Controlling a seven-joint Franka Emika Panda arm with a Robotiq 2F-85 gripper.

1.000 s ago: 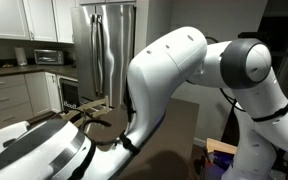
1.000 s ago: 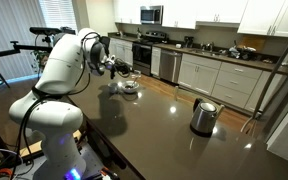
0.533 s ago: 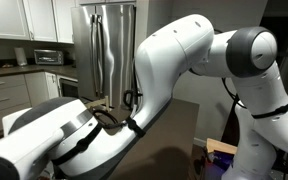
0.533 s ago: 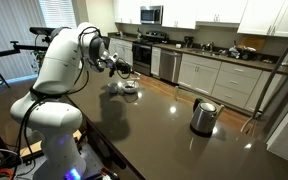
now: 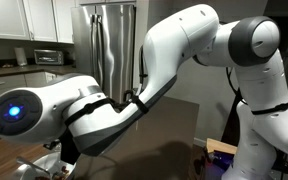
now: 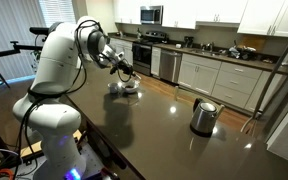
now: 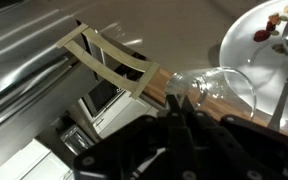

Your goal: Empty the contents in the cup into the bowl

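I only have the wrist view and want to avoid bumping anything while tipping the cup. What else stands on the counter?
Observer: In an exterior view, a steel kettle stands far from the bowl.
Operator: Is the gripper over the bowl?
Observer: Yes, the gripper hangs above it with the cup.
Operator: Any other angle?
Observer: In an exterior view the arm fills the frame, with the bowl showing at the bottom left.

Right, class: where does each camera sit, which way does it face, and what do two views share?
Exterior view: close beside the arm, which fills it; faces the fridge.
Exterior view: down the long counter; whole arm, kettle.
Wrist view: behind the gripper, facing the cup tipped over the bowl.
Shared: an exterior view also shows the bowl.
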